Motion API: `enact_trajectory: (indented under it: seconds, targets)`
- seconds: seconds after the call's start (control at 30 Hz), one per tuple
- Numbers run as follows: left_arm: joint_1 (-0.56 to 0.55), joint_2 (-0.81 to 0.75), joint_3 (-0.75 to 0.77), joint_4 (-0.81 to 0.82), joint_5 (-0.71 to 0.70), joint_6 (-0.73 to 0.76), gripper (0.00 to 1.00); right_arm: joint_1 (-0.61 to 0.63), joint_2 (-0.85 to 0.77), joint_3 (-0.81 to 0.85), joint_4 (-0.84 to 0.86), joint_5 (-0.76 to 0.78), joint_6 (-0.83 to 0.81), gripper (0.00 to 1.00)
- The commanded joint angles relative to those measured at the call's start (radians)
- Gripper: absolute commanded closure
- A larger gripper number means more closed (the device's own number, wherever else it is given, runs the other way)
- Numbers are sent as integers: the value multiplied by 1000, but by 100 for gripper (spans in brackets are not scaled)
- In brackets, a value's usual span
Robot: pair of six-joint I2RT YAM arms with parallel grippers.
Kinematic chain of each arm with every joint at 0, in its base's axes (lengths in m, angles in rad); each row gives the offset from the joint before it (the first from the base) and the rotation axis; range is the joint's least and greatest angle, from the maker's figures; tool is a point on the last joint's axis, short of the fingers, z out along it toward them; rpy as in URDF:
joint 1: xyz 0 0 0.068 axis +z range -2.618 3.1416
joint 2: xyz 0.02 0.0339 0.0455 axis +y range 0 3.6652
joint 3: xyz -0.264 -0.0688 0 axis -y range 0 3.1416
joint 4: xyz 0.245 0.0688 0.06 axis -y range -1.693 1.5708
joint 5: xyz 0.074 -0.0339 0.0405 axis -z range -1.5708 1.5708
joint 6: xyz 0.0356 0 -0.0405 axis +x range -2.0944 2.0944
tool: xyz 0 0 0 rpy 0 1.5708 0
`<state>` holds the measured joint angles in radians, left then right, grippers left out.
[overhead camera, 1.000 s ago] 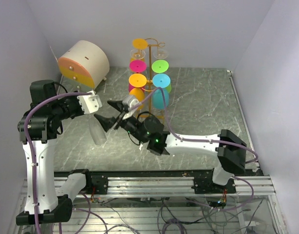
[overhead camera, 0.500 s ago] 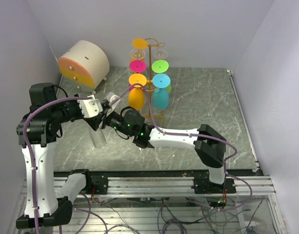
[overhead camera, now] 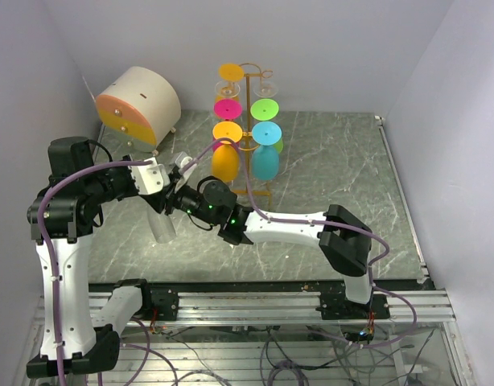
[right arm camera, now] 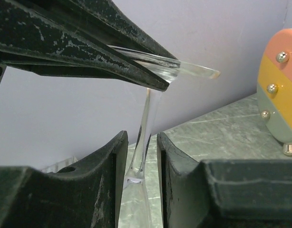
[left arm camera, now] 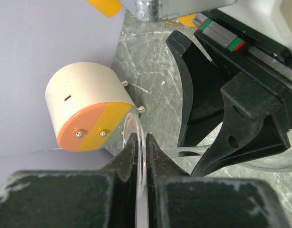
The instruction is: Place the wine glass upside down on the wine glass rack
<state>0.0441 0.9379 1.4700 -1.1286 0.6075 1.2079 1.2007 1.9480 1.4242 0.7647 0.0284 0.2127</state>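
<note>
The left arm (overhead camera: 60,273) stands upright from its base at the near left corner. It bends at a high elbow, and its forearm goes to the right, toward the middle. Its jaws are pressed together on the thin clear foot of the wine glass (right arm camera: 146,114), with only the edge of the foot between them.

The right arm (overhead camera: 287,225) lies low and is stretched far to the left from its base at the near right. Its wrist comes just beside the left wrist. Its jaws stand a little apart, one on each side of the stem, and a narrow gap shows beside the stem.
</note>
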Motion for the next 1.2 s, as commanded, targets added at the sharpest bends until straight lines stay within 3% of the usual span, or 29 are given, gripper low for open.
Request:
enact_trajectory:
  seconds: [0.0,0.13,0.23,0.33,0.4,0.67,0.83,1.07,1.17]
  targets:
    - [-9,-10,-3,42,46,9,93,-2,14,4,1,-11,26,69]
    - [-8,-7,-2,40,41,20,93,-2,0,-22,13,-5,36,72]
    - [-9,-5,0,43,43,20,93,-2,-11,-34,18,-3,31,84]
    - [-9,-1,2,52,44,13,93,-3,-17,-27,-13,-29,32,88]
    - [-8,1,9,54,44,10,93,-3,-21,-27,-27,-40,37,99]
    - [-9,-10,37,78,60,-47,91,-3,-33,-7,-58,-50,67,100]
    - [-9,19,135,61,29,-174,73,-2,-58,-31,-25,22,87,100]
    - [-9,38,357,-101,4,-312,11,21,-139,-110,17,184,105,100]
    - [-8,40,426,-174,42,-349,2,30,-155,-123,18,231,111,100]
